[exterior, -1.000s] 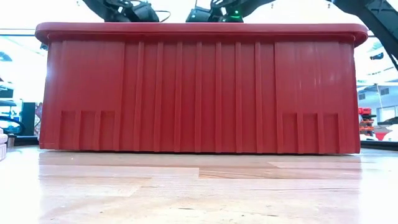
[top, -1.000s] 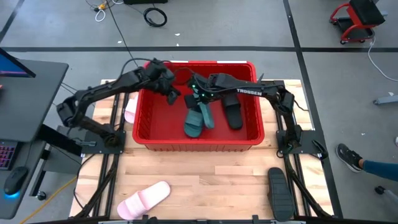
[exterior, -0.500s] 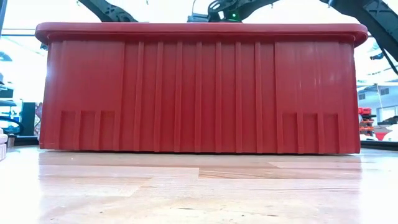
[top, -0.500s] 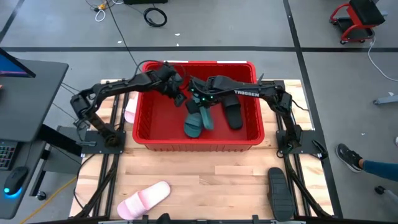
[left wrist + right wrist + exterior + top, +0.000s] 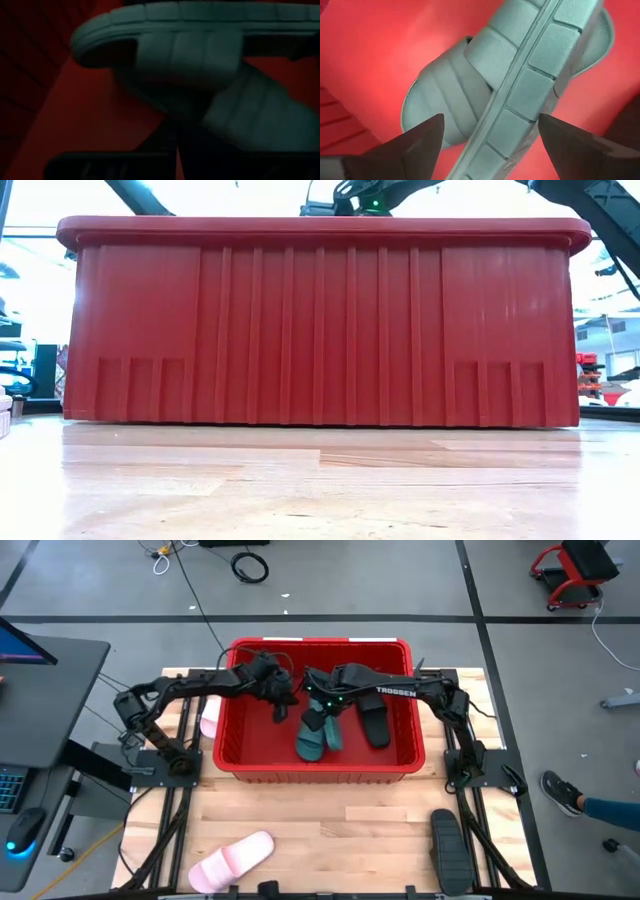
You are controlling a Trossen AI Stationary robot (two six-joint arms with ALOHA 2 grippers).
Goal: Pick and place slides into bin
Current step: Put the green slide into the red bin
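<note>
The left gripper [image 5: 281, 708], fingers pressed together on nothing, and the right gripper [image 5: 318, 710], fingers spread wide over two crossed teal green rubbery slides [image 5: 515, 95], both hang inside the large rectangular red plastic bin [image 5: 318, 766]. A black slide [image 5: 375, 724] also lies in the bin, just beside the teal pair. On the wooden table [image 5: 340, 830] outside lie a pale pink slide [image 5: 232, 860], another black slide [image 5: 448, 850], and a second pink one [image 5: 209, 718] by the bin's wall

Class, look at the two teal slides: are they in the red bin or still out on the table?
In. The high view shows both teal slides lying crossed on the floor of the red bin, beside a black slide.
</note>
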